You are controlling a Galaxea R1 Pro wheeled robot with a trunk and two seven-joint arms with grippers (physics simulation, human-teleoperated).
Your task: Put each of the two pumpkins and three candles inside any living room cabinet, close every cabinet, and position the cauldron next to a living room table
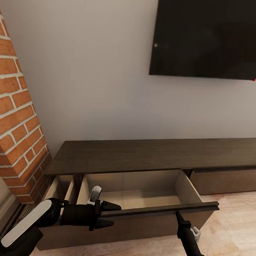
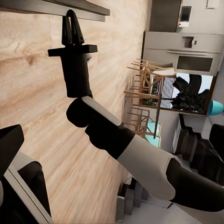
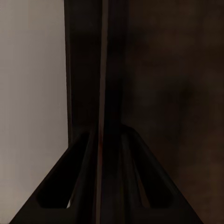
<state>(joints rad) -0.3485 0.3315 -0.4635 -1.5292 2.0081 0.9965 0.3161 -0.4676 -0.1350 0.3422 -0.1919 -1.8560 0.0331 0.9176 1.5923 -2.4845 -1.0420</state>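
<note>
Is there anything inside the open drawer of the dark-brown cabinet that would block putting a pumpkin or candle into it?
Nothing visible does. The open drawer of the long dark-brown wooden cabinet shows a bare pale beige interior. The right hand sits at the drawer's dark front edge, the left hand beside it, neither over the opening.

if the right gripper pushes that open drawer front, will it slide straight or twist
Probably slides straight: the drawer is a rigid wooden box. The right gripper sits right of the front's middle, so some skew is possible. Appears empty, so likely light.
</note>
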